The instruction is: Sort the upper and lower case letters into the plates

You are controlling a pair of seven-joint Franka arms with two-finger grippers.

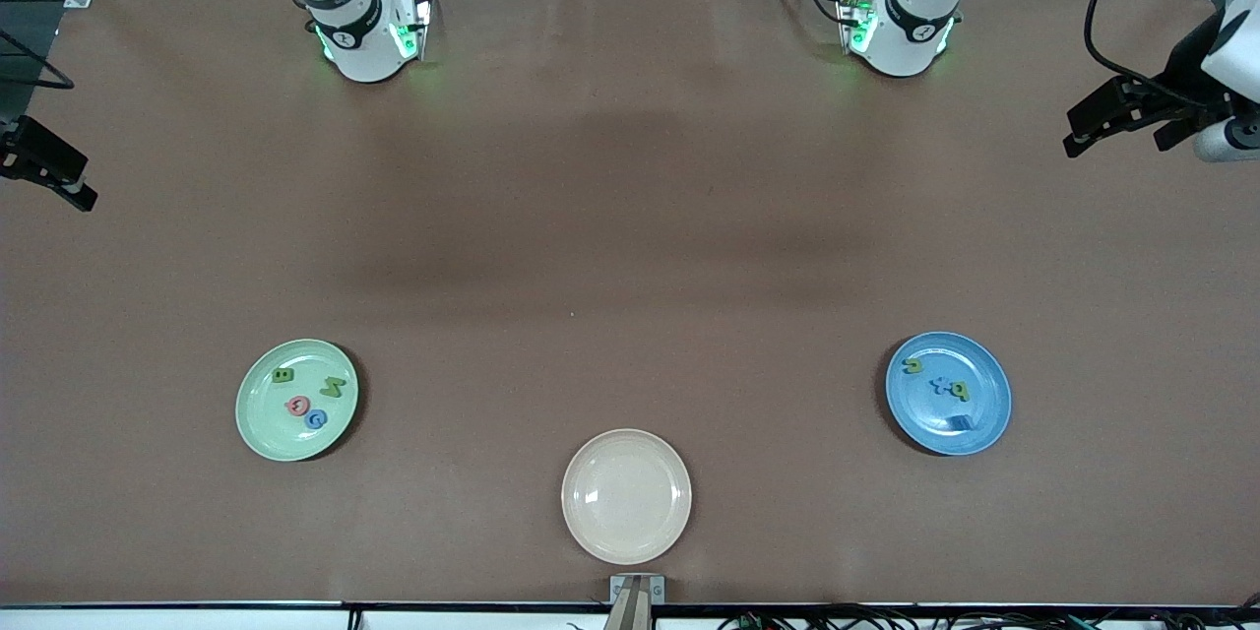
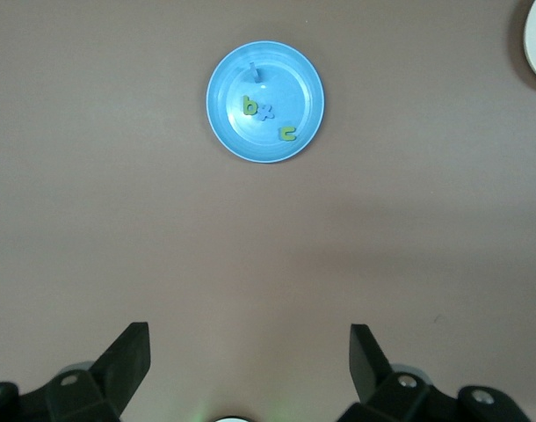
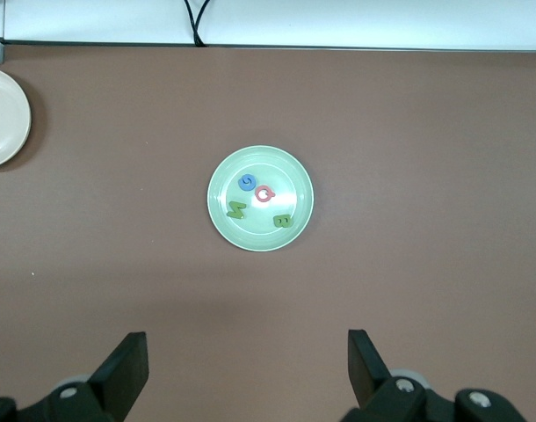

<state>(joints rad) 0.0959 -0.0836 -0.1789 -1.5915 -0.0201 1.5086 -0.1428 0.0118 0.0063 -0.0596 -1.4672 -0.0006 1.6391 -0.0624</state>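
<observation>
The mint green plate lies toward the right arm's end of the table. It holds a green B, a green M, a pink Q and a blue G. The blue plate lies toward the left arm's end. It holds a green c, a blue x, a green letter and a blue letter. My left gripper is open and empty, high over bare table beside the blue plate. My right gripper is open and empty, high beside the mint plate.
A cream-beige plate with nothing on it lies between the two plates, nearest the front camera. The left gripper and the right gripper hang at the table's two ends. The brown table cover is bare in the middle.
</observation>
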